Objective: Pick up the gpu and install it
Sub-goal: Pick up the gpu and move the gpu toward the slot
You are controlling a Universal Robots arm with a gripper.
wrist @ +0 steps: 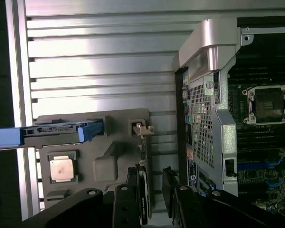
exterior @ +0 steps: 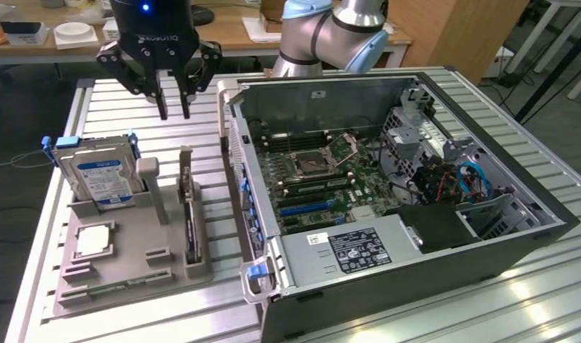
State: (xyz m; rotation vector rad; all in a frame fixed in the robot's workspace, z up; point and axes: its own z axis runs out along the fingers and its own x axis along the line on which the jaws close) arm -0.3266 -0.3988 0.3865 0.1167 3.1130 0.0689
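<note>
The gpu stands on its long edge in a slot of the grey holder. Its pale bracket is at the end nearer the hand, probably so that two fingers can come down on either side of the thin card. In the wrist view the card runs edge-on between the two fingers, so the hand looks lined up along it.

The drive stands upright in the same holder and the chip lies flat in its pocket. The holder sits just beside the open case, which lies on its side with the board's slots facing up.

The hand hovers above the table, over the gpu. Its fingers are partly apart, holding and touching nothing.
</note>
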